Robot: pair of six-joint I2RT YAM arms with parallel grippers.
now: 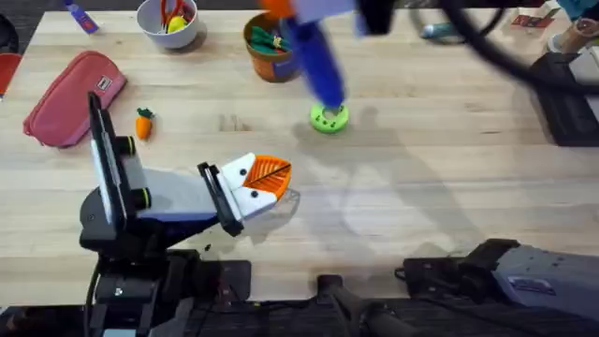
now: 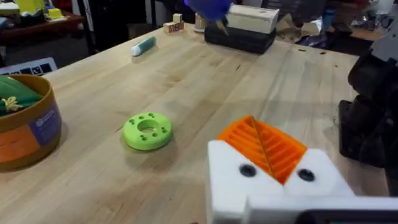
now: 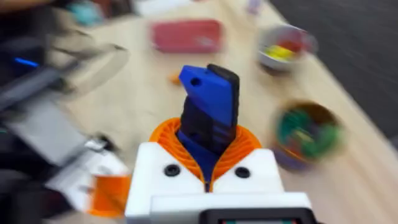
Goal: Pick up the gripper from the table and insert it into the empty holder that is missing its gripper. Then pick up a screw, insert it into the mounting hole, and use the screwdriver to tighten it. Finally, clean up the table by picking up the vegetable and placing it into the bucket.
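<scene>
The right tool [image 3: 208,163], white with ribbed orange pads, is clamped on the thick blue pen-shaped screwdriver [image 3: 210,106]. The left tool [image 1: 265,180] is held closed above the pale wooden desk [image 1: 421,168]. The round orange-brown bucket [image 1: 267,49] holds green pieces; the tiny orange carrot [image 1: 143,123] lies well apart.
</scene>
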